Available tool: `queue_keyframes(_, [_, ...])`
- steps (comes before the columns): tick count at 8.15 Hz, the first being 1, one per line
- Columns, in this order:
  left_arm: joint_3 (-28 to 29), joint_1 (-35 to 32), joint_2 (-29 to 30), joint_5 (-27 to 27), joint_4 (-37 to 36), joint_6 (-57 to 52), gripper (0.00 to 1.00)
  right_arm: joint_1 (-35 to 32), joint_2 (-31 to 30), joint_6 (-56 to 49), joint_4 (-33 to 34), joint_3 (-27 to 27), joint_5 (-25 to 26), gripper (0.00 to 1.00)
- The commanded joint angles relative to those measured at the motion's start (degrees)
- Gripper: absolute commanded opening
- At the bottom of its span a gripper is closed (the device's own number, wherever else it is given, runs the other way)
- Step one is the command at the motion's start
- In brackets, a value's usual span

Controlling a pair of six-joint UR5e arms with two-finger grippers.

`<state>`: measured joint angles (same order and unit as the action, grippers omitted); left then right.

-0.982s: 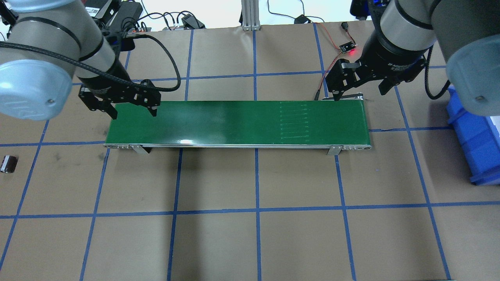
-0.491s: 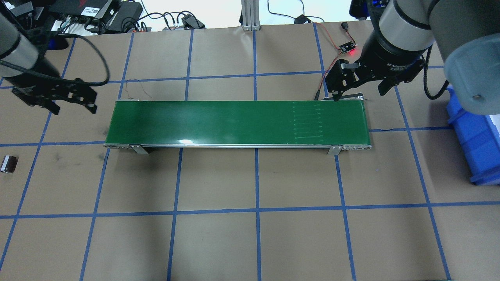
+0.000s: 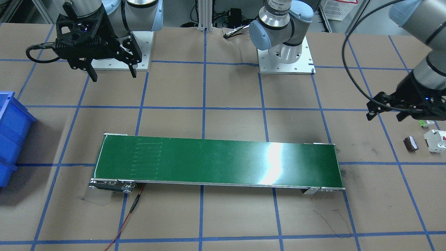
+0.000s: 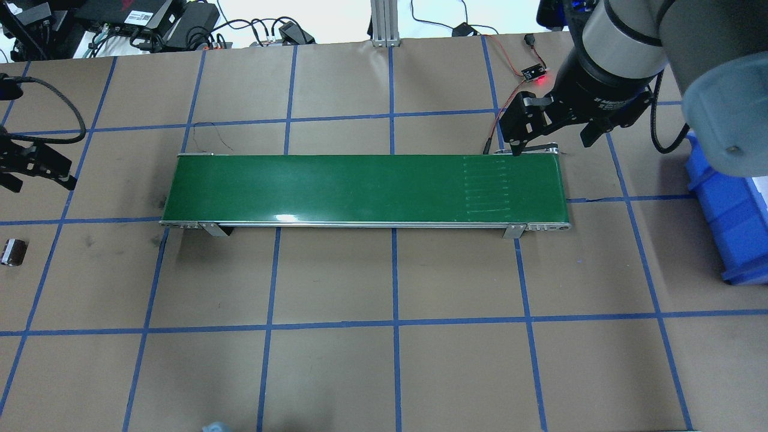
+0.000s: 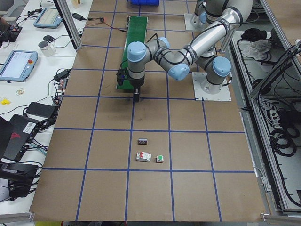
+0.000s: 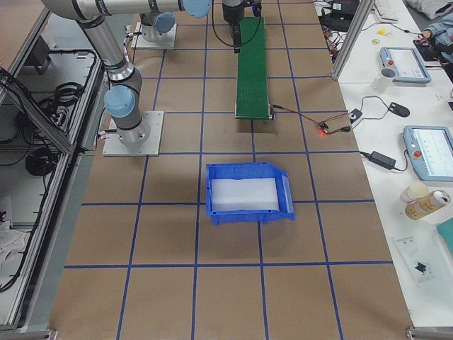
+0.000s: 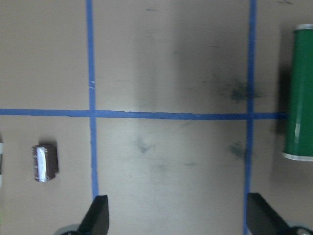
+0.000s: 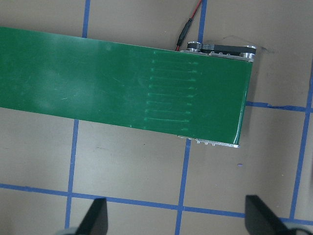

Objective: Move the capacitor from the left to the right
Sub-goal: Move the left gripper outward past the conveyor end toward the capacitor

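Observation:
The capacitor (image 3: 411,143) is a small dark brown block lying on the brown table, left of the green conveyor belt (image 4: 360,189). It also shows in the overhead view (image 4: 13,252), the left side view (image 5: 142,141) and the left wrist view (image 7: 45,162). My left gripper (image 3: 385,116) is open and empty, above the table between the belt's left end and the capacitor; it also shows in the overhead view (image 4: 41,182) and the wrist view (image 7: 178,218). My right gripper (image 4: 551,146) is open and empty, above the belt's right end (image 8: 215,98).
A white boxy part with a red spot (image 3: 435,139) and a small green-capped button (image 3: 425,122) lie just beyond the capacitor. A blue bin (image 4: 729,222) stands right of the belt. A red-lit sensor board (image 4: 534,73) with wires sits behind the belt's right end.
My left gripper has moved left, from over the belt's left end out toward the table's left edge. The ridge marks on the belt have shifted right. The right arm has not moved.

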<state>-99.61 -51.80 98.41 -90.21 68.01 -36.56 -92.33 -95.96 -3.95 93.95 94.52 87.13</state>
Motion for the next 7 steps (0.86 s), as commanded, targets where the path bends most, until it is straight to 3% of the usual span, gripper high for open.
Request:
queue_keyframes(1, [0.46, 6.42, 8.44, -0.05, -11.23, -7.55, 1.0, -0.05, 0.16, 0.0, 0.0, 0.05, -0.03, 1.0])
queue_keyframes(7, [0.55, 12.07, 19.36, -0.58, -15.89, -7.65, 0.99, -0.05, 0.42, 0.0, 0.0, 0.23, 0.06, 1.0])
